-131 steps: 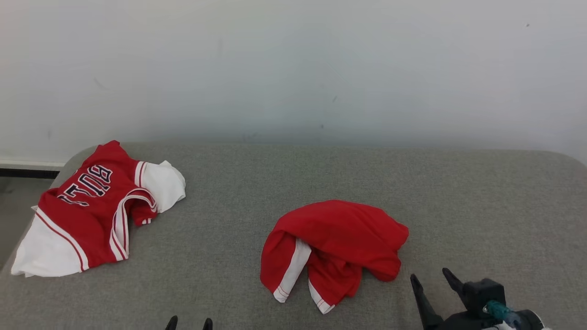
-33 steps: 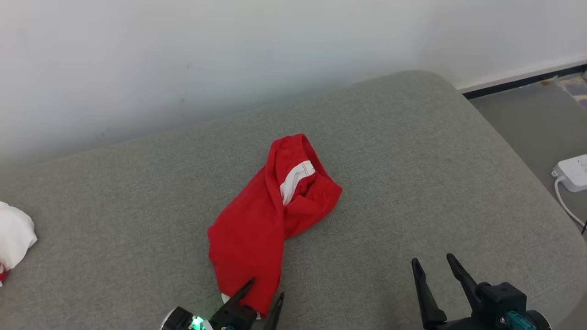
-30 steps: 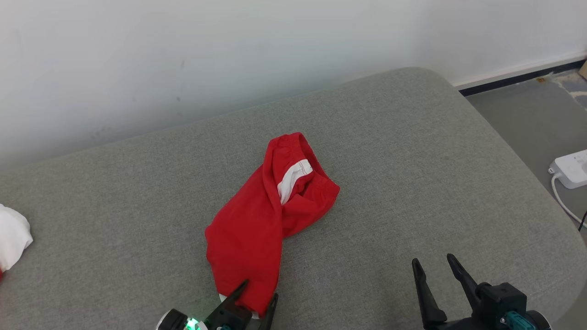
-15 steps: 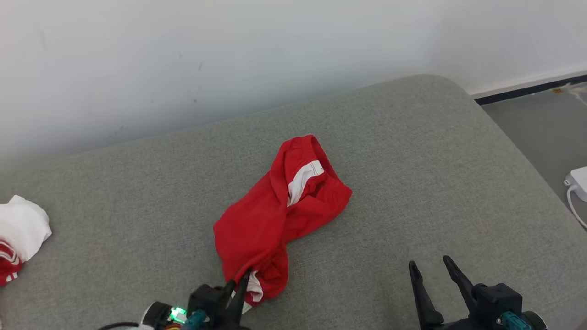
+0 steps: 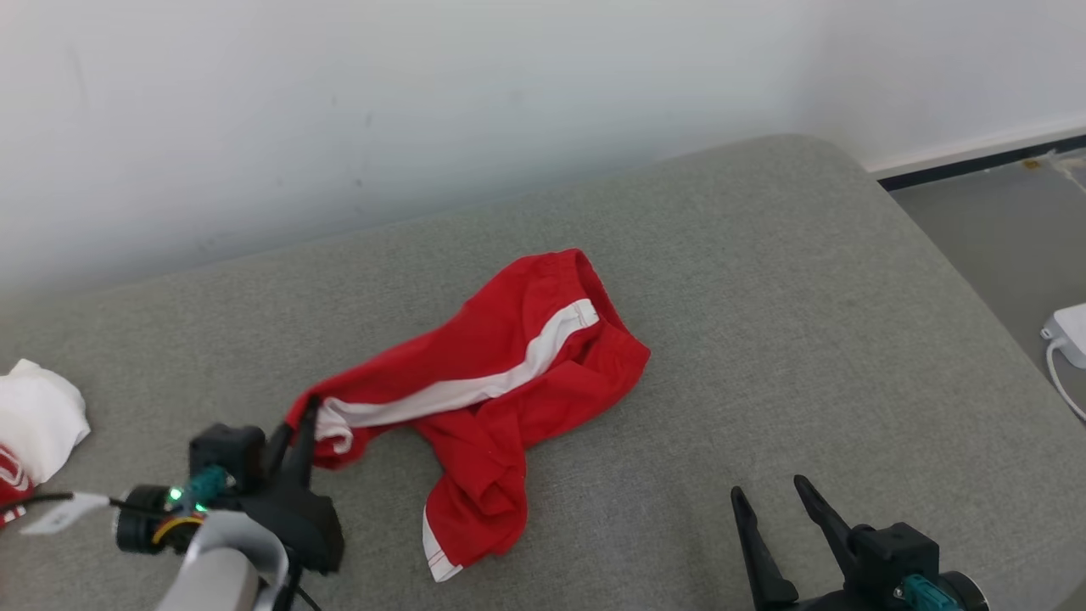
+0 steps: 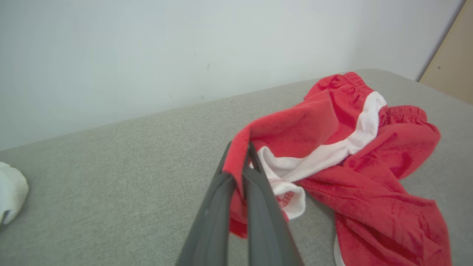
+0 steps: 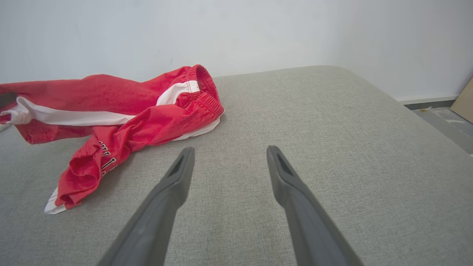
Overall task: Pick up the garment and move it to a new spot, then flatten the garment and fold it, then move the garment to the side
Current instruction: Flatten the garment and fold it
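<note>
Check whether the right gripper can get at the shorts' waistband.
Probably yes: the right gripper is open, and only bare grey cushion lies between it and the waistband of the red shorts.

Head overhead, wrists low (garment [image 5: 543,399] shared)

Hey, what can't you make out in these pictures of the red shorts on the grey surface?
- Lettering on the shorts: right wrist view, folds hide most of it.
- Second garment: head view, cut off by the left edge.
- White box with cable: head view, cut off by the right edge.
</note>
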Motion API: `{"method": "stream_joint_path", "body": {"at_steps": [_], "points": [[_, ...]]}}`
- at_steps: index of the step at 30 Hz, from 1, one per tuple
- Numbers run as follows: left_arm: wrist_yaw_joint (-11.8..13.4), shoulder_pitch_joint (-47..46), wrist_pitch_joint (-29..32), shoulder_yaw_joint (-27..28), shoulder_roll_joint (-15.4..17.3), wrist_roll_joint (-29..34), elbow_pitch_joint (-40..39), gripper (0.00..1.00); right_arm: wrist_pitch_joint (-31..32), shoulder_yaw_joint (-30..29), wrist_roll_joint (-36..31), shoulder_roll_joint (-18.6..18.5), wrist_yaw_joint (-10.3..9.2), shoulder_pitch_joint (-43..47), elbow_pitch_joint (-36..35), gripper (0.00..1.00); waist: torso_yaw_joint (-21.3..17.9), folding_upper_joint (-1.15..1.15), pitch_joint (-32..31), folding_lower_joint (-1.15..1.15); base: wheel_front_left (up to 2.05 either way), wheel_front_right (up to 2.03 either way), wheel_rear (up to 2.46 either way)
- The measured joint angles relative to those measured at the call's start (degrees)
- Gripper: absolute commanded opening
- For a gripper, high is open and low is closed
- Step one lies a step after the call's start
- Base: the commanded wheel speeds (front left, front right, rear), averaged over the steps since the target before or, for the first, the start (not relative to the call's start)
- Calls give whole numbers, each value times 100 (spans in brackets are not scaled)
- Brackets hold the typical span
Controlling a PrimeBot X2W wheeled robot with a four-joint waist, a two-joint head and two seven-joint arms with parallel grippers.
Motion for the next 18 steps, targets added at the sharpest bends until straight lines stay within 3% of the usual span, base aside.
{"method": "stream_joint_path", "body": {"at_steps": [6, 7, 8, 18], "points": [[53, -620, 83, 102, 191, 40, 778, 0, 0, 168, 53, -20, 0, -120, 55, 100, -179, 0, 118, 0, 0, 0, 0], [76, -699, 134, 144, 218, 36, 946, 30, 5, 185, 53, -22, 0, -121, 68, 100, -214, 0, 139, 0, 0, 0, 0], [112, -775, 147, 192, 233, 7, 1093, 100, 5, 199, 54, -21, 0, -122, 74, 100, -244, 0, 164, 0, 0, 0, 0], [104, -1135, -130, 426, 404, -183, 1751, 100, 24, -34, 49, -10, 0, -161, 45, 100, -251, 0, 308, 0, 0, 0, 0]]}}
